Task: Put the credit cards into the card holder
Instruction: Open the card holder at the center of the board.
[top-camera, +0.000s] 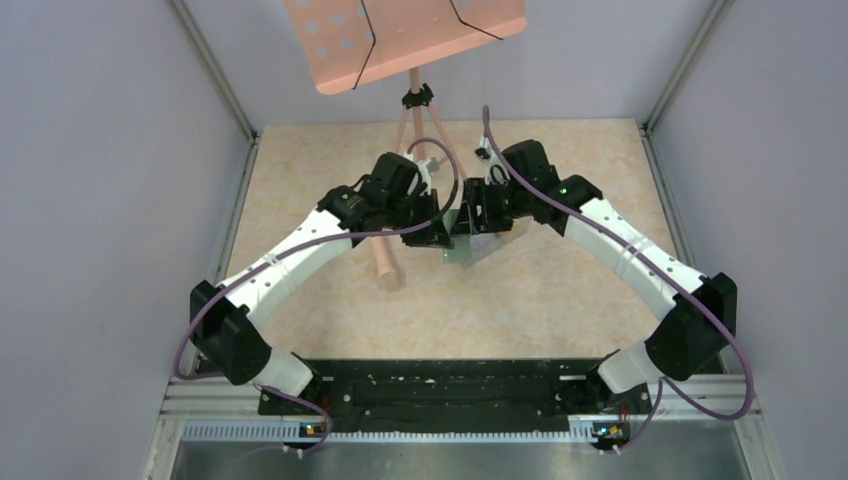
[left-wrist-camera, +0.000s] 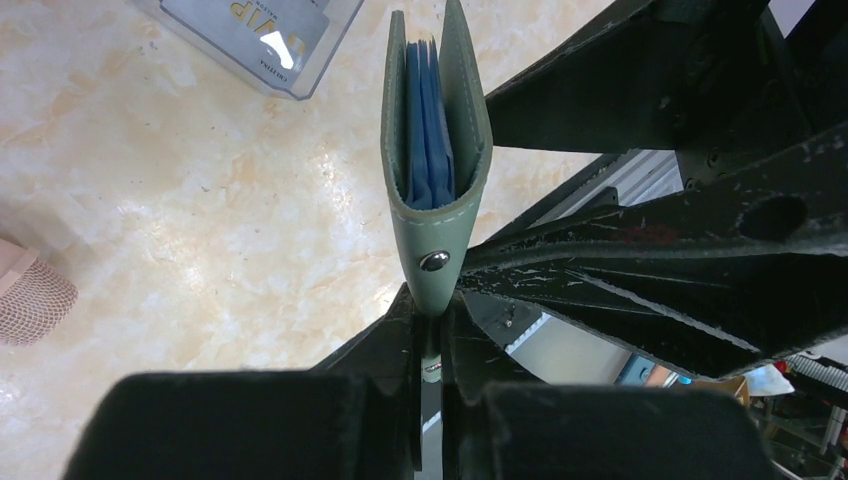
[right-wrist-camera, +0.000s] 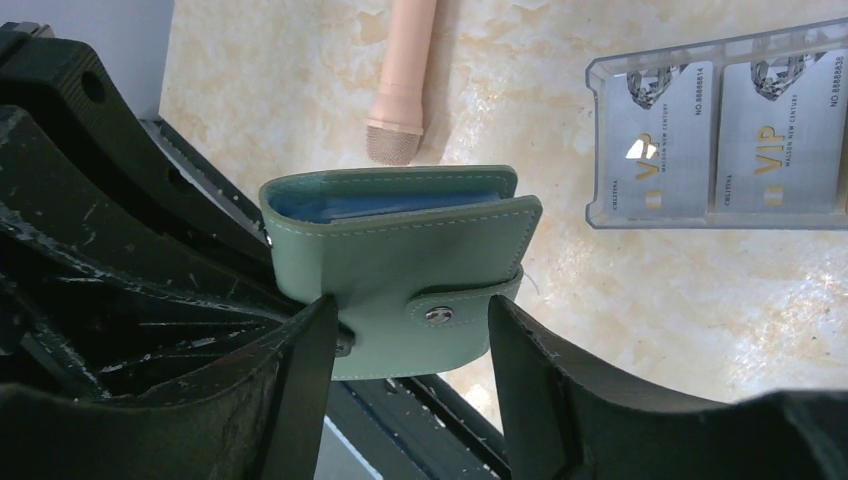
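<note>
- Card holder (right-wrist-camera: 400, 250): held up off the bench (right-wrist-camera: 650, 320), snap strap across it, blue sleeves showing at the open edge.
- My left claw (left-wrist-camera: 432, 325): clenched on its stud-side edge.
- My right claw (right-wrist-camera: 410, 310): jaws apart, flanking the strap; I can't tell if it's gripping.
- Credit cards (right-wrist-camera: 655, 140): grey VIP ones, in the clear box (right-wrist-camera: 596, 150) on the bench.
</note>
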